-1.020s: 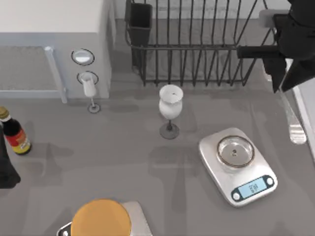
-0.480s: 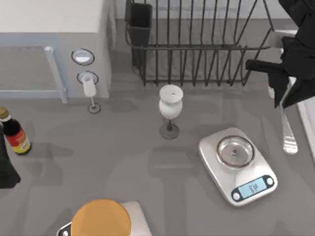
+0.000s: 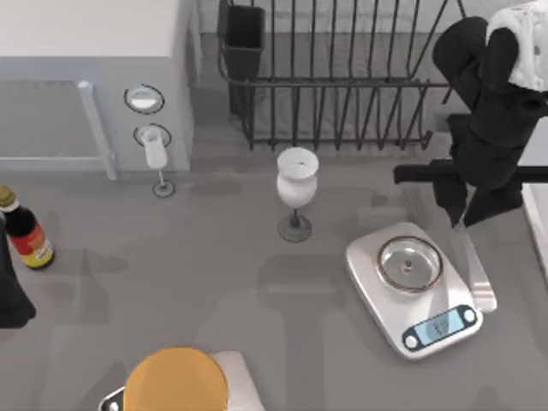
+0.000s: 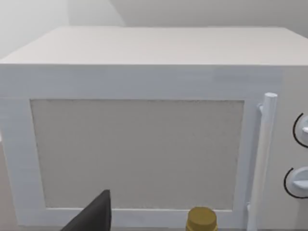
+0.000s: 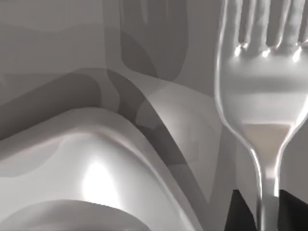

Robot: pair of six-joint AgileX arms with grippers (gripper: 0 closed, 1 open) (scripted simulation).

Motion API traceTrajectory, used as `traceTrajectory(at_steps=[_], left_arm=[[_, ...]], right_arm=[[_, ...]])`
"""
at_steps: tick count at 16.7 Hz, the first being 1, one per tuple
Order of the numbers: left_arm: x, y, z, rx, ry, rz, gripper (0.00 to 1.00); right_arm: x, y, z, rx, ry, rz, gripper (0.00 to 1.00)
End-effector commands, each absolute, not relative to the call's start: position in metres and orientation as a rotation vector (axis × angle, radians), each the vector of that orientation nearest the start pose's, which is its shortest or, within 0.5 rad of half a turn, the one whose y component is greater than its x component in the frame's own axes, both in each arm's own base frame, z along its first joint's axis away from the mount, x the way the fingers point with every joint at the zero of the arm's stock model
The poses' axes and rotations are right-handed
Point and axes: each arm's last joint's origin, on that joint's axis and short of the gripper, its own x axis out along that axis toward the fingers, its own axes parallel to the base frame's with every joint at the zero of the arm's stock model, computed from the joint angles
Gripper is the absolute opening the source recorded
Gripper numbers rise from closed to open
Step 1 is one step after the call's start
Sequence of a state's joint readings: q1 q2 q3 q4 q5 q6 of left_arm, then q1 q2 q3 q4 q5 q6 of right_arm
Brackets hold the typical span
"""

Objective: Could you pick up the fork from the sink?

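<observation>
Gripping fork (image 3: 476,272) handle, right tool (image 3: 467,216) closed, beside scale (image 3: 413,288)

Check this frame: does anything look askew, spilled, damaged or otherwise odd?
Nothing looks spilled or damaged. The one unusual thing is the fork, which is not lying flat: the right gripper holds it so it hangs beside the scale. The wine glass stands upright.
</observation>
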State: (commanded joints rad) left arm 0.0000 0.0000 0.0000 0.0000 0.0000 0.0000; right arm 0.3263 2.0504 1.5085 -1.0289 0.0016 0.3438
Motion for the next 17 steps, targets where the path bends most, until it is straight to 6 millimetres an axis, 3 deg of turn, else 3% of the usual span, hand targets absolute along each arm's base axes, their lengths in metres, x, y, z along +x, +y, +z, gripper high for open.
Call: traceTrajectory(at_steps=[4,17], left_arm=[[0.1057,-0.0012,0.1600,0.000,0.000,0.000,1.00],[0.1057,-0.0012,0.1600,0.000,0.000,0.000,1.00]], right_arm=[[0.3669,0.1280,0.1600,0.008,1.571,-0.008,0.00],[0.3669,0.1280,0.1600,0.008,1.571,-0.008,0.98]])
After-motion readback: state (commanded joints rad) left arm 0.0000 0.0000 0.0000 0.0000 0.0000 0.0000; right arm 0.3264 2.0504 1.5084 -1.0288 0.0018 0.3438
